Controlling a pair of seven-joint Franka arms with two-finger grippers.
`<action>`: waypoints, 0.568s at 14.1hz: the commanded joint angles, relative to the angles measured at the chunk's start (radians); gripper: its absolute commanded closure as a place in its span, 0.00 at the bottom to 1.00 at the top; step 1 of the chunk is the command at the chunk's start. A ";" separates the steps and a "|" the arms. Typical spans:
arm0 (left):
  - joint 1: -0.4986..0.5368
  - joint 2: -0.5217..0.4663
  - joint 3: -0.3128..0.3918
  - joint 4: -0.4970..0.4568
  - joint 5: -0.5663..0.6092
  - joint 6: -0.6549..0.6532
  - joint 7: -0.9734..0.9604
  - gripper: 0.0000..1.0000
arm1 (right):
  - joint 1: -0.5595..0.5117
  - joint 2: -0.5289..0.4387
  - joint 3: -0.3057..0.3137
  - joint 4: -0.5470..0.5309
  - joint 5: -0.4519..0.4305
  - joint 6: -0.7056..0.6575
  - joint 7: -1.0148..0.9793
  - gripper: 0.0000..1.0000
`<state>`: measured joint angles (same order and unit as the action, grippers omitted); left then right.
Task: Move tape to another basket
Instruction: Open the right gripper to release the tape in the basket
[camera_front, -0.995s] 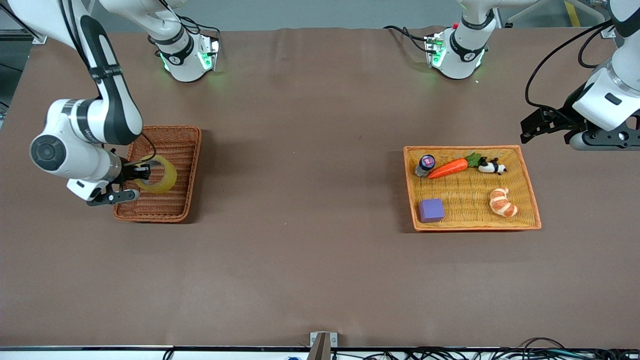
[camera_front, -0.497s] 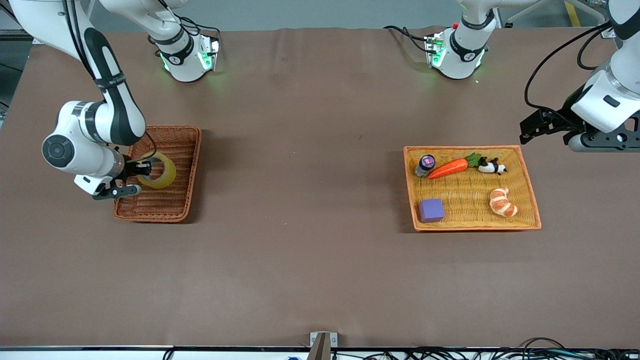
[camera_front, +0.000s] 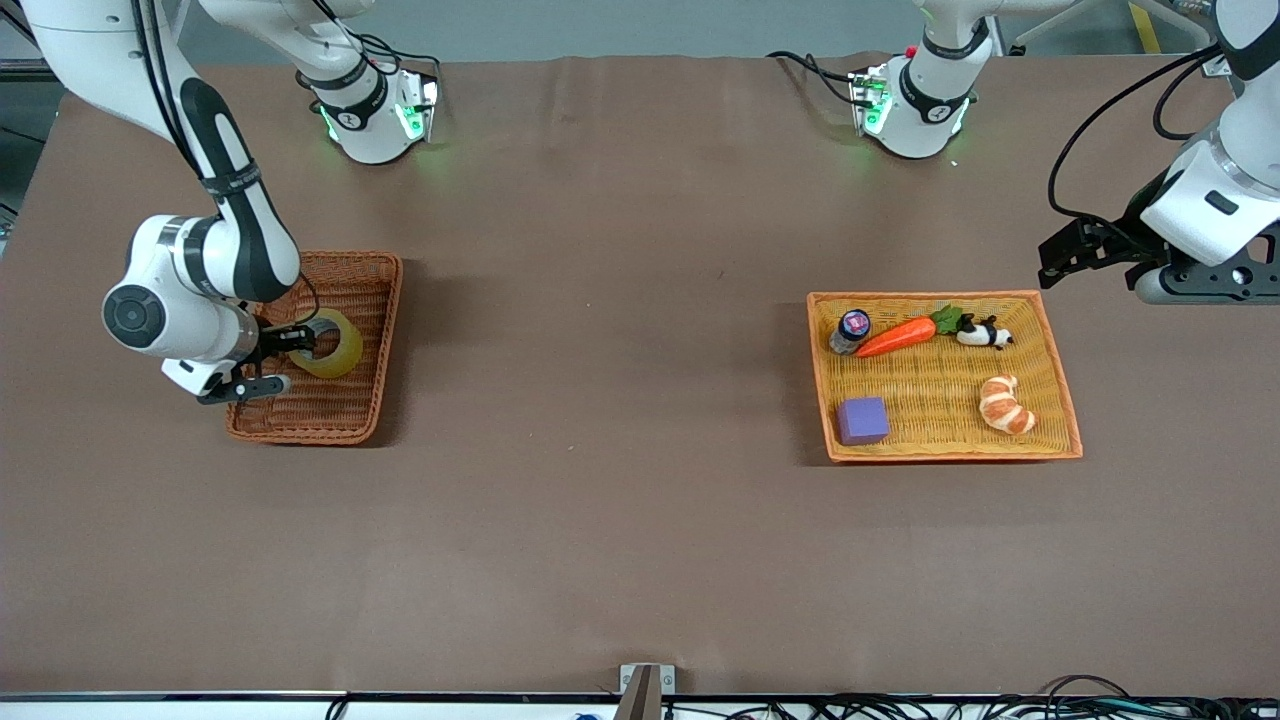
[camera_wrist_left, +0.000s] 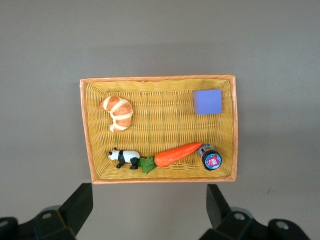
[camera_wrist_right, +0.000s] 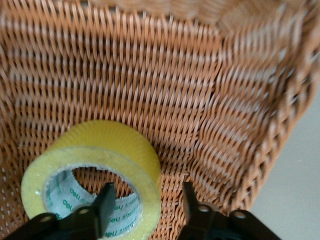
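Spreads brown and wide beneath everything: tabletop (camera_front: 640, 520). Carries a broad orange-yellow woven basket (camera_front: 1062, 380), set lower than the jaws of the left gripper (camera_front: 1060, 262) and just off them, toward the front camera. Holds five small things, none touching the jaws. Nearest the jaws, keeps a toy panda (camera_front: 985, 333) at the leafy end of a toy carrot (camera_front: 897, 337). Farther along from the jaws, at the carrot's tip, stands a small dark-capped bottle (camera_front: 851, 330). Leaves a croissant (camera_front: 1005, 405) apart from that row, and farthest from the jaws, a purple cube (camera_front: 863, 420).
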<state>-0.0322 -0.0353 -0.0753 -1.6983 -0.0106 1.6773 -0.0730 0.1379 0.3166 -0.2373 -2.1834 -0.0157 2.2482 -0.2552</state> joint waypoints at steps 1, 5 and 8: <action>0.000 0.009 -0.004 0.022 0.008 -0.004 -0.002 0.00 | -0.014 -0.034 0.010 0.094 0.007 -0.099 -0.010 0.00; -0.002 0.009 -0.004 0.020 0.008 -0.004 -0.002 0.00 | -0.007 -0.091 0.015 0.270 0.041 -0.232 -0.001 0.00; 0.003 0.009 -0.003 0.022 0.008 -0.004 0.004 0.00 | -0.041 -0.198 0.036 0.292 0.074 -0.265 0.004 0.00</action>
<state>-0.0331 -0.0345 -0.0758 -1.6977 -0.0106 1.6773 -0.0730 0.1373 0.1955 -0.2303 -1.8814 0.0347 2.0026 -0.2538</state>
